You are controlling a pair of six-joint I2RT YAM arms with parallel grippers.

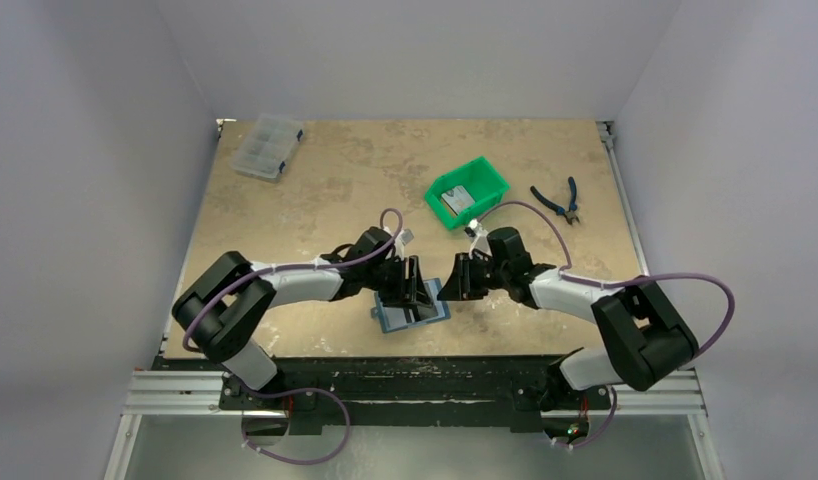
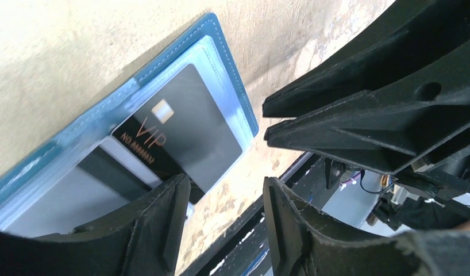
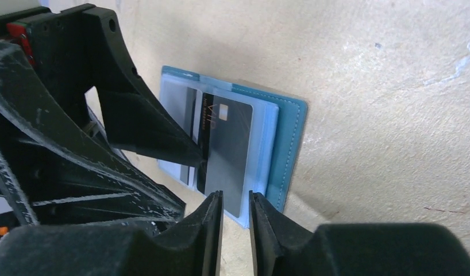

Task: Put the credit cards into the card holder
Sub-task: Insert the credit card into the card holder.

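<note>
The teal card holder (image 1: pixel 410 312) lies open on the table near the front edge, its pale pocketed inside up. A dark card marked VIP (image 2: pixel 187 126) lies on its clear pockets, partly tucked in; it also shows in the right wrist view (image 3: pixel 227 149). My left gripper (image 1: pixel 415 285) is open over the holder, and one fingertip (image 3: pixel 192 155) touches the dark card's edge. My right gripper (image 1: pixel 453 282) sits at the holder's right side, its jaws a narrow gap apart with nothing between them, just short of the card's near edge. Another card (image 1: pixel 457 198) lies in the green bin.
The green bin (image 1: pixel 482 172) stands behind the grippers at centre right. Blue-handled pliers (image 1: pixel 558 200) lie to its right. A clear compartment box (image 1: pixel 268 146) sits at the far left corner. The table's front edge and metal rail (image 1: pixel 415 375) lie close in front of the holder.
</note>
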